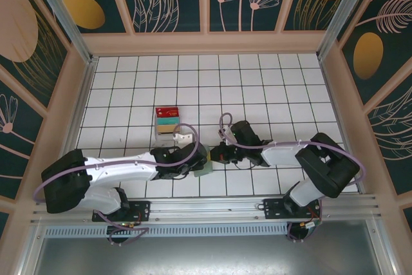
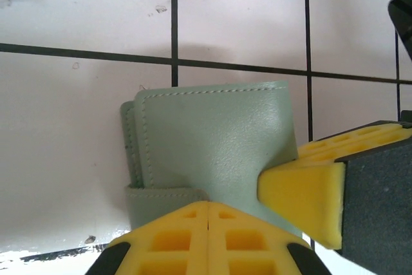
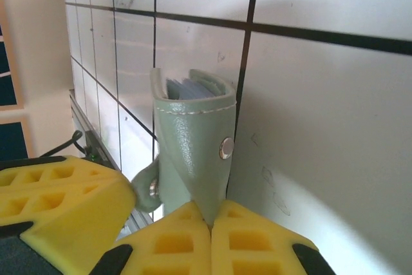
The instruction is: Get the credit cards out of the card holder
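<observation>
Starting at the left, the left tool (image 2: 209, 220) has its fingers together on the near edge of the card holder (image 2: 212, 149), by the small strap. That is a thin bite of soft leather. If this tool pulls before the other is ready, we expect the edge to slip free and the holder to drop flat and shut.

In the middle, the card holder sits between the two tools in front of the arm bases, low over the worktop (image 1: 257, 88). We cannot tell whether it rests on the tiles or hangs just clear. Both tools grip the same small thing, so pulls in opposite directions could twist or crease it instead of opening it.

On the right, the right tool (image 3: 211, 216) is clamped on the flap just below the snap stud (image 3: 225, 148). With both tools occupied, neither is free to draw out a card. Letting go with one risks the fold closing, or the credit cards spilling out if the mouth tips downward.

As for containers, the clear tray (image 1: 179, 131), behind the left tool, holds a fan of red, teal and tan cards (image 1: 168, 118). The card holder's mouth shows pale blue layers in the right wrist view. We cannot tell whether they are lining or card edges, so what it holds remains uncertain.
</observation>
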You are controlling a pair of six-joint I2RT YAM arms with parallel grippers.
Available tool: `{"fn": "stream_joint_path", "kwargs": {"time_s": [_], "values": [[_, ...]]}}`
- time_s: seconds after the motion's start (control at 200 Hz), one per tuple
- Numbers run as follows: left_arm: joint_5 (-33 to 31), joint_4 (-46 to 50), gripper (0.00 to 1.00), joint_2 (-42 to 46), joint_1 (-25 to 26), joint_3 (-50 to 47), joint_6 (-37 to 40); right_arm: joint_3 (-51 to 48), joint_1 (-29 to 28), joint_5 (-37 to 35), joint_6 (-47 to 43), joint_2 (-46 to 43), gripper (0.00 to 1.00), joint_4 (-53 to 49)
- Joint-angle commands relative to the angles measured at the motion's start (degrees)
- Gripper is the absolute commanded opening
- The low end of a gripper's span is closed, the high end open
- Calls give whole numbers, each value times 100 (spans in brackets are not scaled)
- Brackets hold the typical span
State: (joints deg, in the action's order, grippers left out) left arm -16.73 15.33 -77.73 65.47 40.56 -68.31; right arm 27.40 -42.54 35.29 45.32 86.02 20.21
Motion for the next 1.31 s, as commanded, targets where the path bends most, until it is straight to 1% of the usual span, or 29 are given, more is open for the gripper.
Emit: {"fn": "stream_joint_path", "kwargs": {"time_s": [0.0,0.08,0.17,0.215,0.29,0.305,0.33,0.385,0.4,0.42,0.505,0.601,0.661,0.801,1.101,1.221,1.261,1.291,1.301], "values": [[-383,414,0,329,-28,-163,-234,-149,202,-314,-84,-150,0,-287],[-407,429,0,435,-51,-239,-299,-123,203,-319,-145,-181,0,-364],[-515,653,0,468,-70,-242,-412,-128,237,-373,-190,-186,0,-439],[-509,564,0,491,-80,-254,-307,-125,255,-343,-198,-175,0,-430],[-314,192,0,490,-78,-239,25,-62,247,-323,-231,-182,0,-481],[-254,100,3,469,-82,-227,101,-47,247,-321,-241,-182,0,-490],[-143,-53,11,431,-74,-201,239,-29,247,-321,-251,-174,0,-495],[82,-321,32,264,-85,-94,505,1,247,-321,-270,-166,0,-506],[131,-354,35,196,-80,-47,560,9,247,-314,-271,-162,0,-509],[173,-380,35,105,-80,18,617,19,247,-312,-269,-152,0,-509],[277,-318,35,-359,-79,390,815,46,247,-264,-278,-104,0,-485],[263,-13,35,-880,-75,761,877,73,247,-242,-284,-90,0,-487],[256,122,37,-1122,-78,910,901,82,246,-233,-303,-103,0,-507],[211,286,38,-1386,-79,1010,839,125,247,-223,-362,-130,0,-582],[-142,1140,37,-1970,-79,1344,671,239,255,-129,-502,-103,0,-676],[-360,1333,31,-2010,-85,1475,635,291,255,-77,-511,-86,0,-677],[-424,1377,28,-2196,-87,1482,635,306,251,-63,-517,-84,0,-685],[-486,1453,24,-2234,-92,1482,627,317,255,-63,-525,-87,0,-680],[-512,1474,21,-2254,-95,1484,627,318,255,-56,-524,-88,0,-688]]}}
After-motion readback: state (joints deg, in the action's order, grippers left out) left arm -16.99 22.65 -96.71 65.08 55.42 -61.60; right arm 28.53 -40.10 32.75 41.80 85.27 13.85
